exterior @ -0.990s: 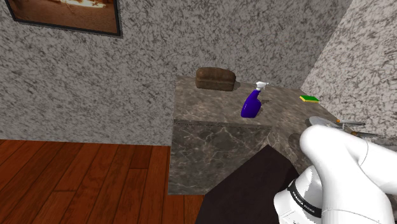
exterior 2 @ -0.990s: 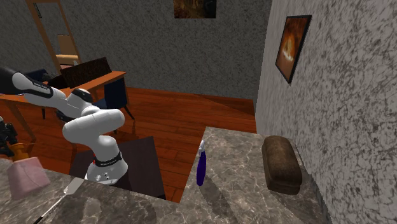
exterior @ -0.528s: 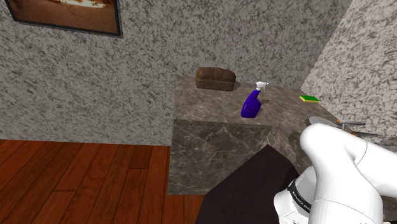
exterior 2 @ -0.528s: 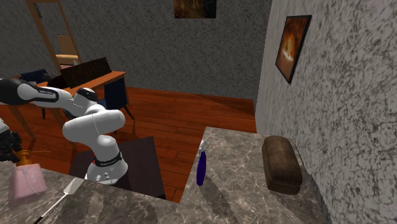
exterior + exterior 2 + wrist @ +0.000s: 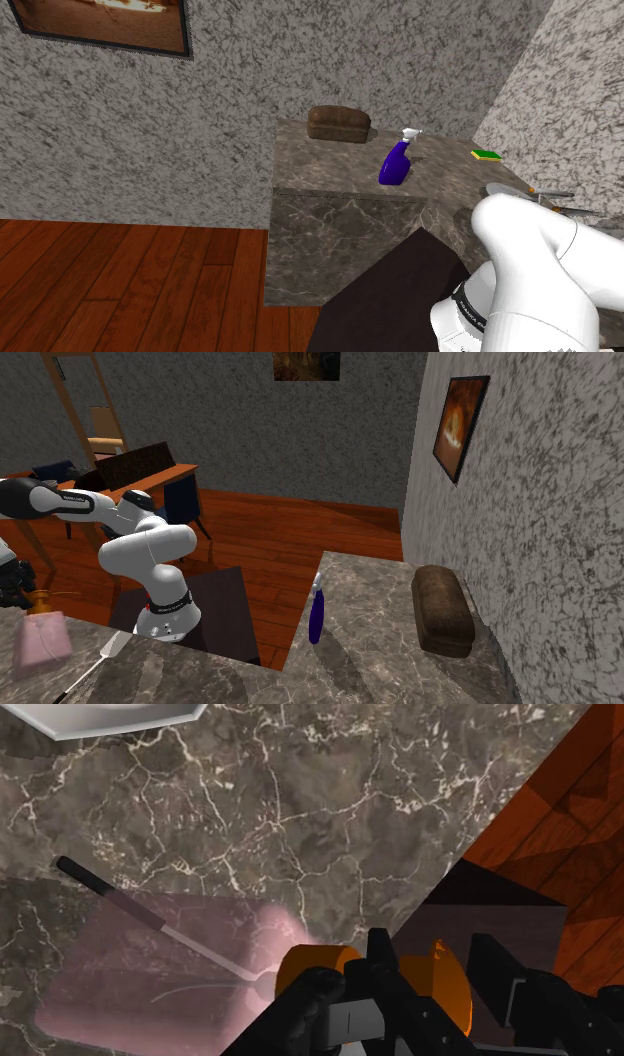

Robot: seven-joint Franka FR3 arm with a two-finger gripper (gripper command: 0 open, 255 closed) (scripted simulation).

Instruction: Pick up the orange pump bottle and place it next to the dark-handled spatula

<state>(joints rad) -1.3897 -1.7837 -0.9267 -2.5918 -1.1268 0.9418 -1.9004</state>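
Between the black fingers of the tool [image 5: 434, 966] sits the orange pump head of the pink-bodied pump bottle [image 5: 150, 959], pinched tight. Its translucent body reaches away over the marble worktop [image 5: 300, 804], the dark-handled spatula [image 5: 95, 884] showing through it.

Two bottles [image 5: 40, 642] [image 5: 395, 165], one spatula [image 5: 105, 892], one loaf [image 5: 338, 123]

From where I stand, the forearm [image 5: 45, 502] has swung down from its upward slant to nearly level. The gripper [image 5: 432, 966] has sunk with it. The bottle [image 5: 42, 644] it clasps has come down as well, and its pink body now sits lower, just beside the pale blade of the spatula [image 5: 112, 645]. Most of that drop came in the first half second, with only a slight easing since.
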